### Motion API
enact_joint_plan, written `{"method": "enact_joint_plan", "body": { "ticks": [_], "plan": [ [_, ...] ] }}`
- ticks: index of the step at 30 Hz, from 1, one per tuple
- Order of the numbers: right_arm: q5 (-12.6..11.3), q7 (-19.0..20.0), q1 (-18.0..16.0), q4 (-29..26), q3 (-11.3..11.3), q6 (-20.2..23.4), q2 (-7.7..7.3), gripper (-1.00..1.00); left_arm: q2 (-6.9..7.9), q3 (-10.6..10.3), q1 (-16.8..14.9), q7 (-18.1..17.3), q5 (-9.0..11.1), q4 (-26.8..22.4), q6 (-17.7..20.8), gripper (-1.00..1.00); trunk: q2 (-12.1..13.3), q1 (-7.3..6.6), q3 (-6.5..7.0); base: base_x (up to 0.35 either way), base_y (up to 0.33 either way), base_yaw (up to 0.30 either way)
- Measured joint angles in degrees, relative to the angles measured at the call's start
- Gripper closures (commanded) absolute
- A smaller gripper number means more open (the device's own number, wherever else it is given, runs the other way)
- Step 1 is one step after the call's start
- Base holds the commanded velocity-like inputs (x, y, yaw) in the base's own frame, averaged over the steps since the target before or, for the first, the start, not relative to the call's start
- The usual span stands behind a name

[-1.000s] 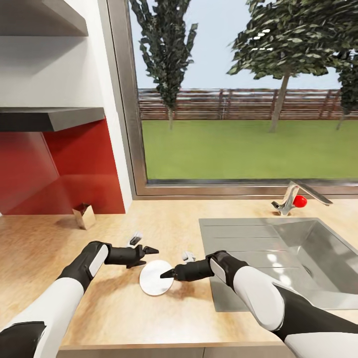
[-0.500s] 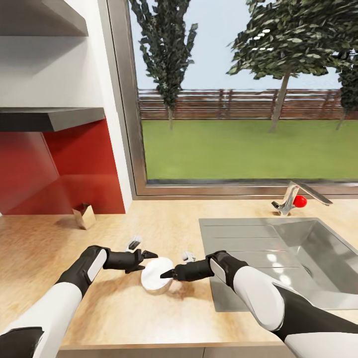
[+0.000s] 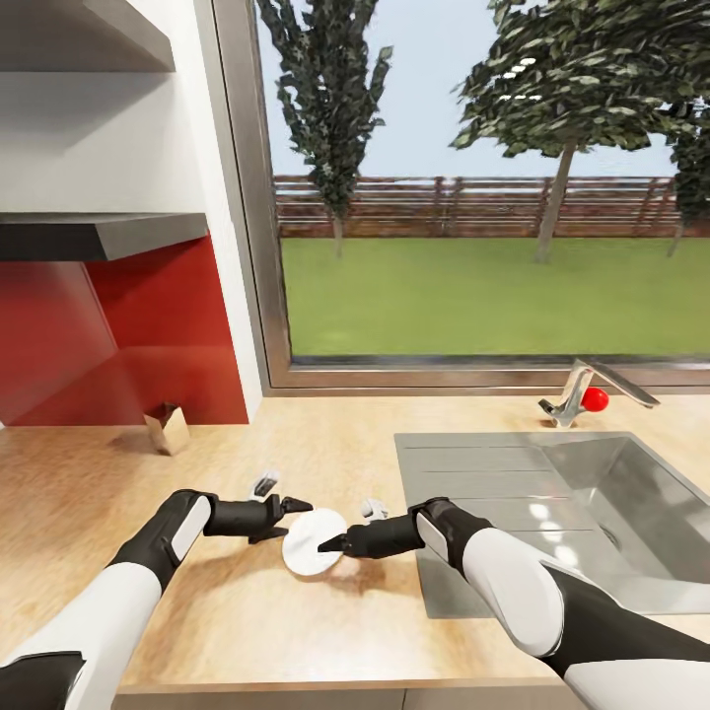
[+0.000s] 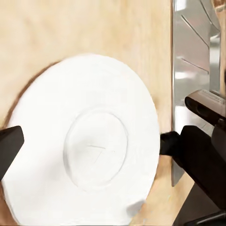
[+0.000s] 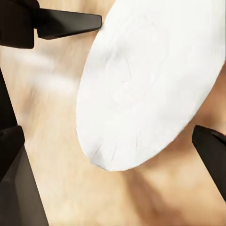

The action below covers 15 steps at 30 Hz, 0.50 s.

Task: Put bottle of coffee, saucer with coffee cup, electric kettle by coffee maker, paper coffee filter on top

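Observation:
The saucer (image 3: 310, 543), a flat round white plate, is tipped up off the pale countertop (image 3: 325, 444) with a shadow under it. It sits between my two grippers. My left gripper (image 3: 287, 520) is open, and its upper fingertip (image 3: 302, 506) touches the saucer's raised far rim. My right gripper (image 3: 330, 542) points at the saucer from the sink side. In the right wrist view its fingers stand wide apart on either side of the saucer (image 5: 150, 80). The left wrist view shows the saucer (image 4: 89, 141) close up. The coffee maker, bottle, filter, cup and kettle are out of view.
A steel sink (image 3: 592, 513) with a faucet (image 3: 582, 390) and a red knob (image 3: 595, 398) lies to the right. A small metal box (image 3: 168, 429) stands by the red backsplash. Grey shelves (image 3: 99, 237) hang at upper left, and a large window runs behind the counter.
The saucer lay flat a second ago and now stands tilted, one rim lifted. My left gripper has come closer to it and lower. My right arm has held still.

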Motion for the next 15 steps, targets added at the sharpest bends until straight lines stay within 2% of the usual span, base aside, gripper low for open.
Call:
{"method": "enact_joint_plan", "body": {
  "ticks": [4,15],
  "plan": [
    [0.0,0.0,0.0,0.0,0.0,0.0,0.0,-1.0,0.03,0.0,0.0,0.0,0.7,0.0,0.0,-1.0,0.0,0.0,0.0,0.0,0.0,0.0],
    [0.0,-0.1,0.0,0.0,0.0,0.1,0.01,-1.0,0.1,0.0,0.0,0.0,0.9,0.0,0.0,-1.0,0.0,0.0,-0.01,0.0,0.0,0.0]
  ]
}}
